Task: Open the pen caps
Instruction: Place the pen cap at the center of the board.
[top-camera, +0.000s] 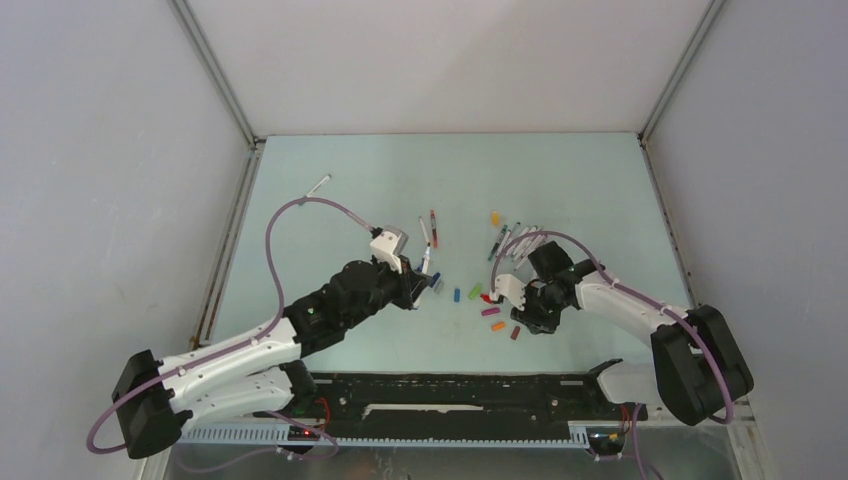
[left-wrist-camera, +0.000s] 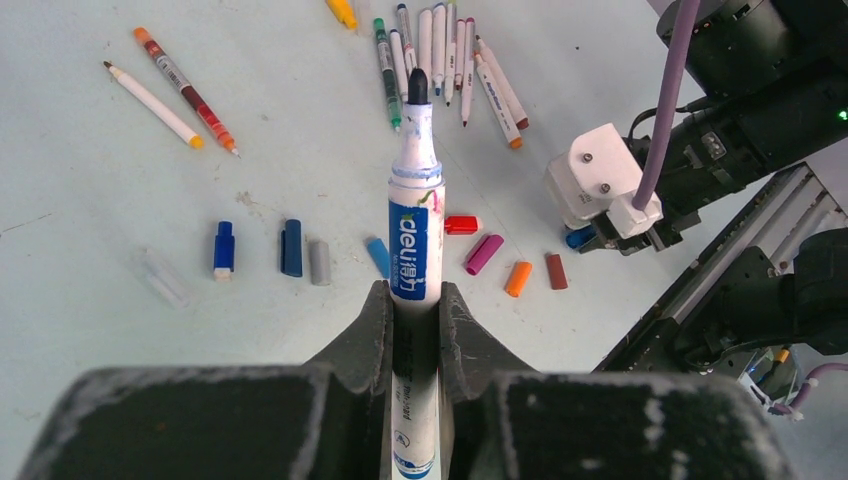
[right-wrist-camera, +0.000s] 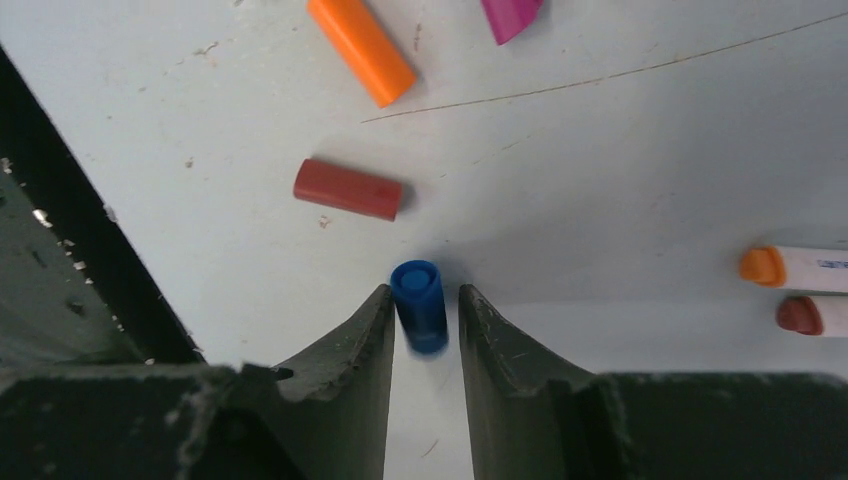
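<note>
My left pincer (left-wrist-camera: 415, 296) is clamped on the barrel of a fat white marker (left-wrist-camera: 415, 190). Its black tip is bare and points away from me, so that cap is already off. A blue cap (right-wrist-camera: 417, 290) sits between the tips of my right pincer (right-wrist-camera: 424, 305), off to the marker's right and low over the surface (right-wrist-camera: 620, 170). The jaws stand a little parted, with a sliver of gap on one side, so I judge the cap loose rather than gripped. To finish this well I would open wider and lift straight up so no finger drags the cap. That leaves it beside the brown cap (right-wrist-camera: 348, 189) and orange cap (right-wrist-camera: 362, 50), well short of the pile of pens (left-wrist-camera: 440, 50) beyond the marker's tip.
</note>
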